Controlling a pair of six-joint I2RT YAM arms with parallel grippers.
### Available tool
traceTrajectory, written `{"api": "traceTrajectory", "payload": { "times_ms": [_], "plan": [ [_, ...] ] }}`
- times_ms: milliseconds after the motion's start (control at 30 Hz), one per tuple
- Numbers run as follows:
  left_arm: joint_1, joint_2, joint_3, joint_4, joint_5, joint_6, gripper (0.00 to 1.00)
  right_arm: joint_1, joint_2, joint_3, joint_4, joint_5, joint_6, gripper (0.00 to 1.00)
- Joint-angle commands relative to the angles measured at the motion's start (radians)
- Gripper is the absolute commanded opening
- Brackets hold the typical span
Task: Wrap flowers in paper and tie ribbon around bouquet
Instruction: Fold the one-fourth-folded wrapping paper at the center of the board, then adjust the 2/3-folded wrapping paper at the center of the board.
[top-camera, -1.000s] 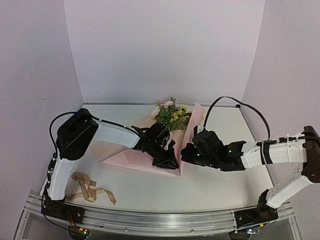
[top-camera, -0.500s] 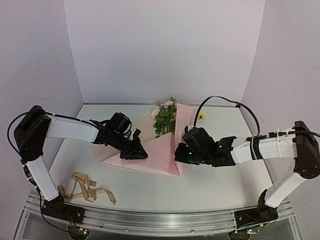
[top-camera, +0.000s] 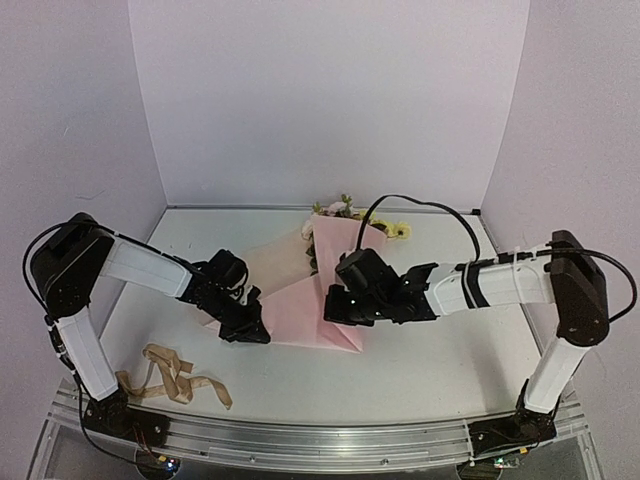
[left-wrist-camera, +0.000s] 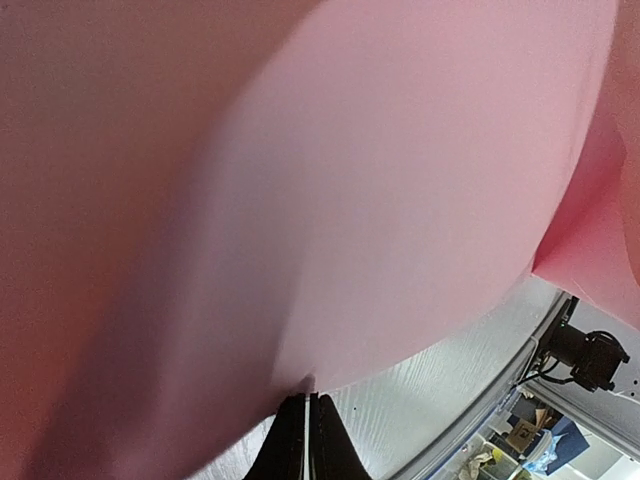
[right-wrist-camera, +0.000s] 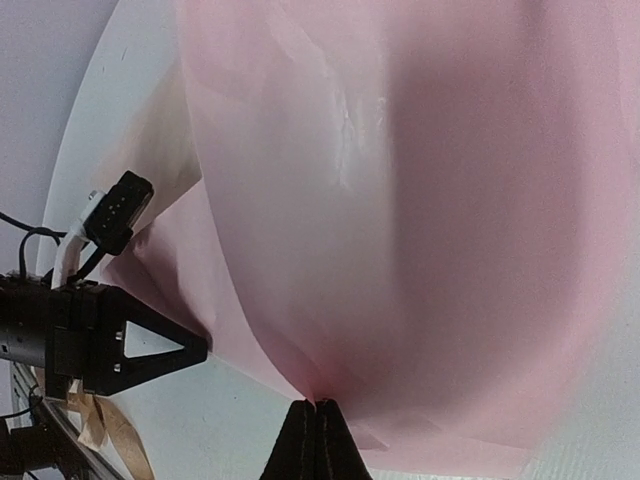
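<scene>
The pink paper (top-camera: 300, 305) lies mid-table, folded over the flowers (top-camera: 337, 209), of which only a few yellow and pale blooms peek out at its far end. My right gripper (top-camera: 335, 305) is shut on a raised flap of the paper (right-wrist-camera: 400, 200), pinched at its fingertips (right-wrist-camera: 316, 405). My left gripper (top-camera: 252, 328) is low at the paper's near left edge, jaws shut with the edge of the sheet (left-wrist-camera: 400, 200) caught at the tips (left-wrist-camera: 308, 400). The tan ribbon (top-camera: 175, 377) lies loose at the front left, away from both grippers. The stems are hidden under the paper.
White table (top-camera: 430, 370) ringed by pale walls on three sides. A metal rail (top-camera: 320, 440) runs along the near edge by the arm bases. A black cable (top-camera: 410, 203) arcs over the right arm, close to the blooms.
My right gripper has carried the paper's right flap leftward over the flowers, covering most of them. My left arm drew back to the left, dropped to the paper's near left edge and closed.
</scene>
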Motion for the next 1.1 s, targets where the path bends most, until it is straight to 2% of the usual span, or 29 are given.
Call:
{"api": "traceTrajectory", "payload": {
  "times_ms": [0,200,433,567,867,1067],
  "plan": [
    [-0.001,0.020,0.023,0.056,-0.015,0.004,0.04,0.015,0.065,0.084,-0.009,-0.056,-0.010,0.00],
    [-0.001,0.014,0.032,0.060,0.007,-0.003,0.04,0.016,0.152,0.139,-0.009,-0.086,-0.004,0.00],
    [0.001,-0.122,0.094,-0.027,-0.012,-0.003,0.11,0.016,0.206,0.150,-0.009,-0.094,0.002,0.00],
    [0.025,-0.147,0.145,-0.006,-0.036,-0.016,0.19,0.016,0.220,0.154,-0.009,-0.097,0.002,0.00],
    [0.080,0.114,0.406,0.074,-0.024,0.002,0.40,0.015,0.238,0.178,-0.013,-0.105,-0.004,0.00],
    [0.084,0.233,0.501,0.038,-0.047,0.015,0.42,0.014,0.236,0.178,-0.021,-0.102,-0.009,0.00]
  ]
}}
